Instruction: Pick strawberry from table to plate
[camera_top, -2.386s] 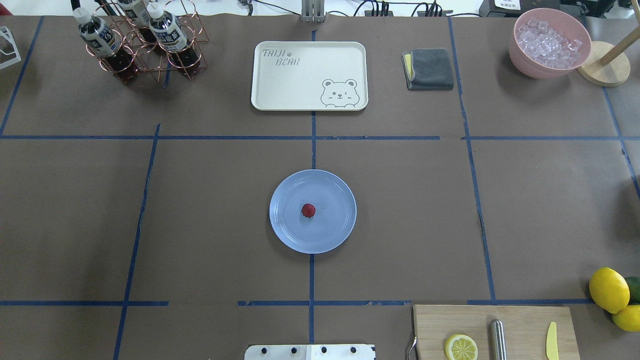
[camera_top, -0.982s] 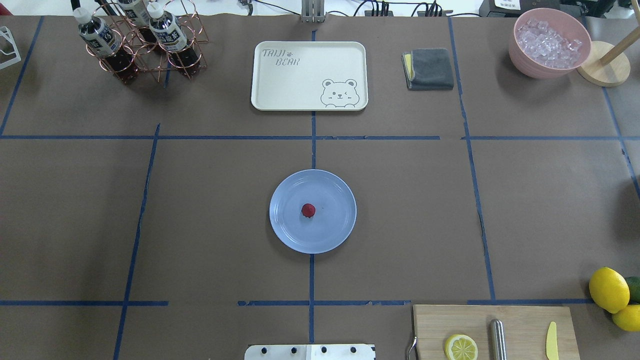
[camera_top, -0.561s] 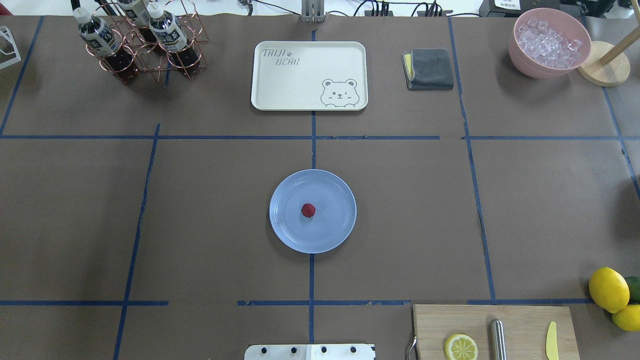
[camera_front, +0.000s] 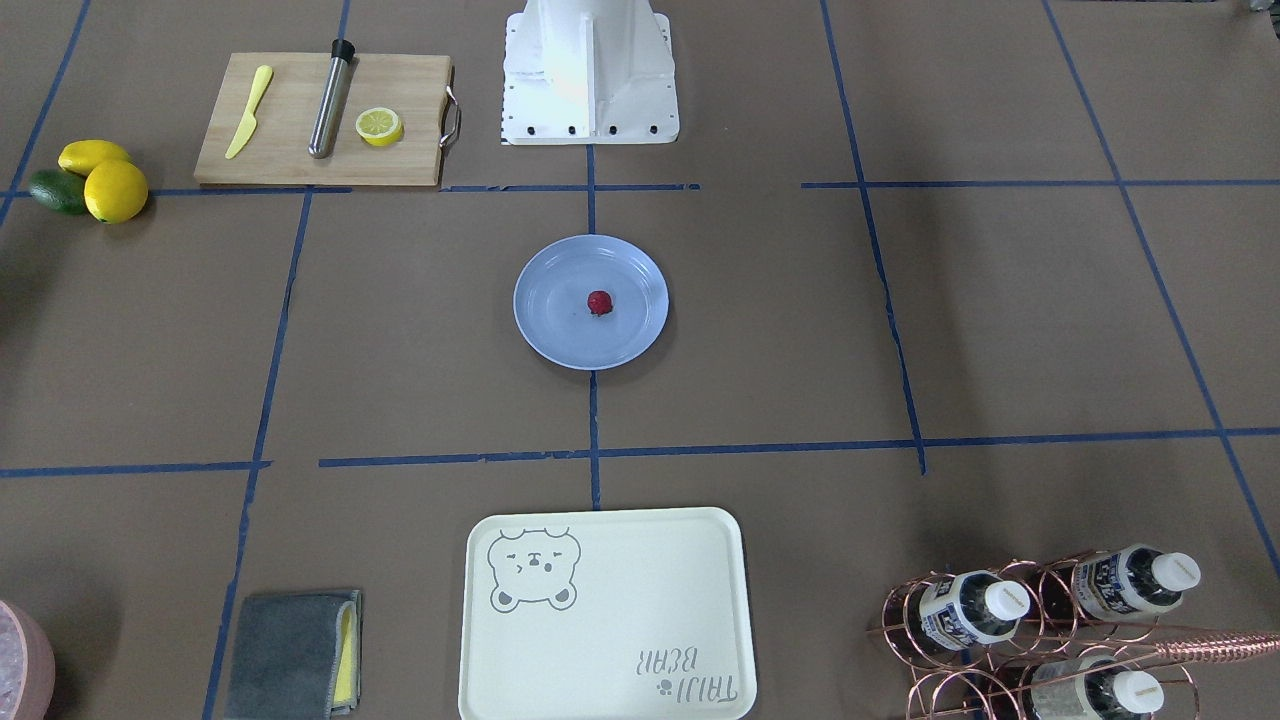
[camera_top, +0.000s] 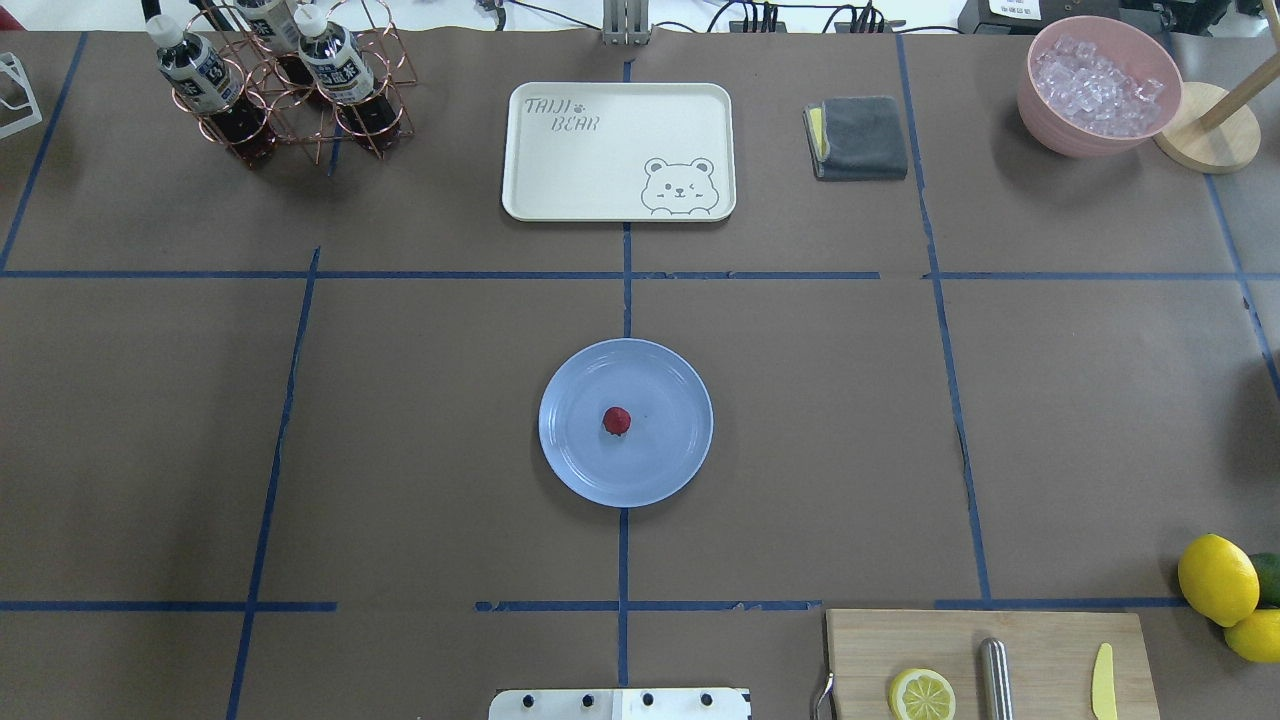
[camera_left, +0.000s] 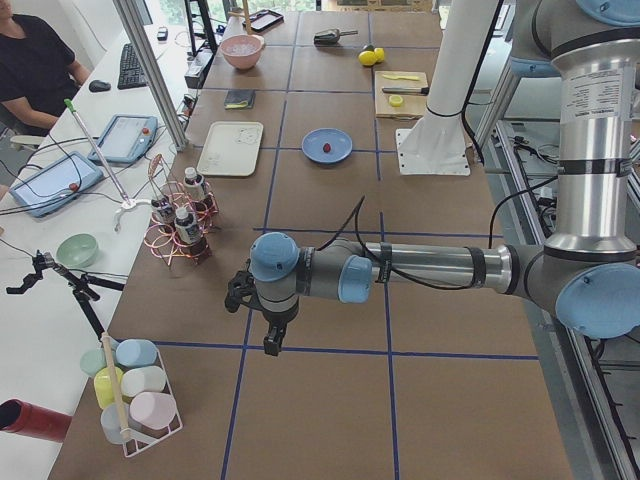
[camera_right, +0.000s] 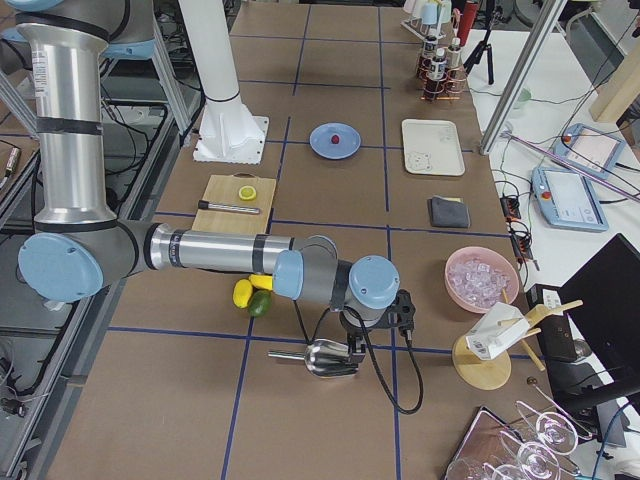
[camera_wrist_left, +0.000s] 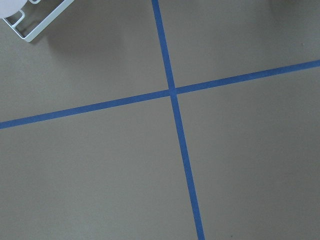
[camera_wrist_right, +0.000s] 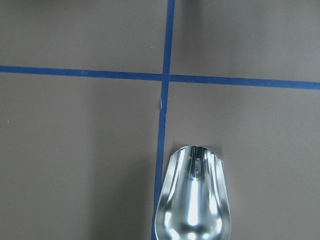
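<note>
The small dark-red strawberry (camera_top: 617, 421) lies near the middle of the light-blue plate (camera_top: 672, 380), which rests on the brown table (camera_top: 420, 420) at its centre tape line. The front-facing view shows the same: strawberry (camera_front: 599, 302) on the plate (camera_front: 550, 290). Neither gripper appears in the overhead or front-facing views. The left gripper (camera_left: 269, 340) hangs over bare table far from the plate, toward the table's left end. The right gripper (camera_right: 351, 329) hovers near the opposite end, beside a metal scoop (camera_right: 325, 357). I cannot tell whether either is open or shut.
A cream bear-print tray (camera_top: 618, 150), a copper bottle rack (camera_top: 285, 85), a folded grey cloth (camera_top: 857, 138) and a pink bowl of ice (camera_top: 1098, 85) line the far edge. A cutting board (camera_top: 985, 665) with a lemon half, rod and knife, plus lemons (camera_top: 1218, 578), sit near right.
</note>
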